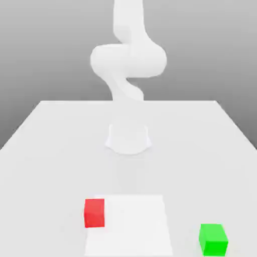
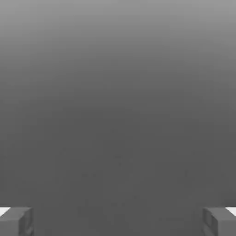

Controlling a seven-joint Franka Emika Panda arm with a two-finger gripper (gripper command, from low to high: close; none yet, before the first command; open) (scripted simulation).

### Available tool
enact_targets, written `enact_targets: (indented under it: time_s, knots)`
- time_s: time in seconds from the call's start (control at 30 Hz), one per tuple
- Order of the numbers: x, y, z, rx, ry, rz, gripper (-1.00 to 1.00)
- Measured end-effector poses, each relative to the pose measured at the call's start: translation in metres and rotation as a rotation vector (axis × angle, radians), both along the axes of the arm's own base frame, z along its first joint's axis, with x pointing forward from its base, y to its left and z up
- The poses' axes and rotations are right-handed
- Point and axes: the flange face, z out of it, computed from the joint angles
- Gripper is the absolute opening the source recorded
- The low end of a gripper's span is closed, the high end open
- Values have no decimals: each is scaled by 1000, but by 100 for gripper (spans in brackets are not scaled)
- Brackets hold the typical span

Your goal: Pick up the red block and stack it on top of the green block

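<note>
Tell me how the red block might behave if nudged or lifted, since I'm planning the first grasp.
The red block looks like a plain cube with flat faces, so it would probably slide rather than roll. It seems about as wide as tall, so tipping looks unlikely under a low push. Its crisp, straight edges suggest it would stay stiff when squeezed.

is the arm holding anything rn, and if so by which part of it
Nothing is held: the pincer is open with nothing between its fingertips, and the red block and green block both sit away from the arm.
</note>
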Motion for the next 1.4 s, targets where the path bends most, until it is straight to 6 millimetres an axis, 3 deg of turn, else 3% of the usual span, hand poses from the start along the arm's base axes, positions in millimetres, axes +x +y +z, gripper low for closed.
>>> enact_targets:
  time_s: [0.17, 0.33, 0.5, 0.67, 0.87, 0.9, 1.13, 1.3, 1.33, 1.4]
  knots:
    - [52, -22, -112, -29, 178, 4, 0]
    - [70, -44, -224, -40, 350, 14, 0]
    - [60, -63, -335, -34, 520, 31, 0]
    - [23, -78, -435, -10, 685, 49, 0]
    - [16, -78, -506, -7, 715, 59, 0]
    - [15, -77, -514, -7, 716, 59, -100]
    - [15, -77, -514, -7, 716, 60, -100]
    - [16, -77, -468, -6, 716, 60, -100]
    - [17, -73, -459, -8, 716, 66, -100]
    - [39, -30, -449, -40, 718, 143, -100]
